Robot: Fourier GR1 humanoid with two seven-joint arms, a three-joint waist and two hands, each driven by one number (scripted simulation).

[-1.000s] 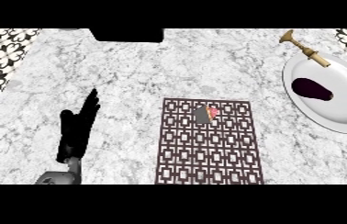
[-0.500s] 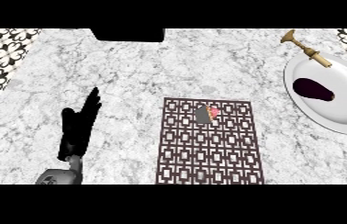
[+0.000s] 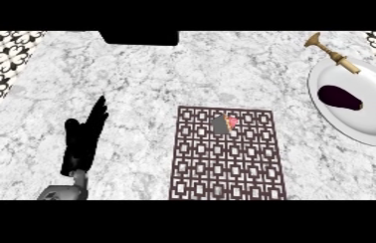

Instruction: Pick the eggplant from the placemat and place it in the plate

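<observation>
The dark purple eggplant (image 3: 340,97) lies in the white plate (image 3: 330,115) at the right edge of the head view. The brown patterned placemat (image 3: 226,155) lies in the middle, with a small grey and pink item (image 3: 225,124) on its upper part. My left hand (image 3: 83,140) rests open at the lower left, fingers pointing up, well left of the placemat. The right hand does not show.
A brass horn-like item lies at the upper right across the plate's rim. A black block (image 3: 140,37) sits at the counter's far edge. Patterned tiles (image 3: 16,53) run along the upper left corner.
My left hand has stayed in about the same place. The eggplant stays in the plate.
</observation>
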